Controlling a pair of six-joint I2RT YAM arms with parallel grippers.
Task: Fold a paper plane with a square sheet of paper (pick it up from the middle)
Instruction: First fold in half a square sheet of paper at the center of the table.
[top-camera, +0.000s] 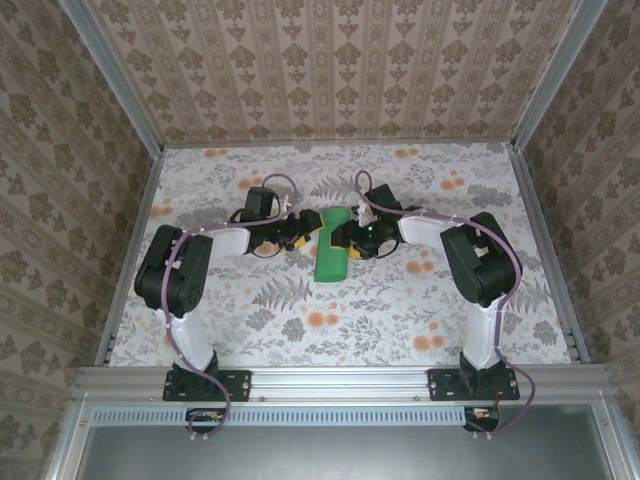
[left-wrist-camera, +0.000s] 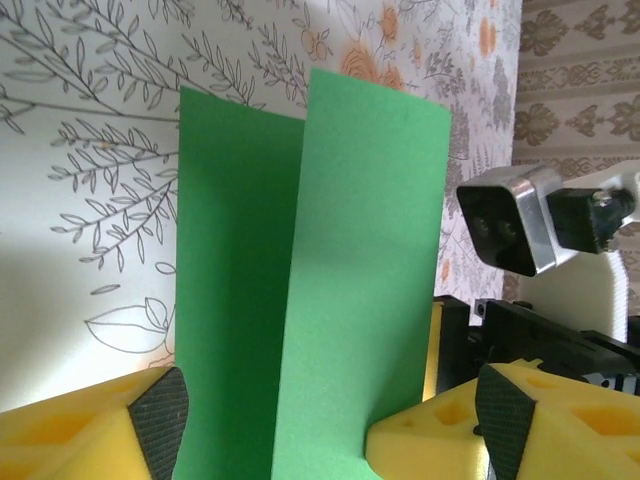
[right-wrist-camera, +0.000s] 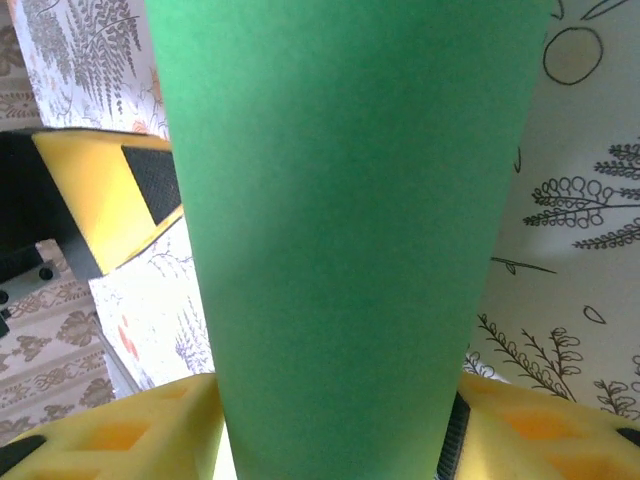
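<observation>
Only a first lengthwise fold is judged done, with nose and wing folds left to make: the square sheet of paper (top-camera: 330, 265) is seen creased between the wide-spread fingers of the left gripper (left-wrist-camera: 325, 430), while the right gripper's hold on it cannot be told.

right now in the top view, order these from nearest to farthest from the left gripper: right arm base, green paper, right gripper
From the left gripper:
1. green paper, just to its right.
2. right gripper, on the paper's far side.
3. right arm base, at the near right edge.
</observation>
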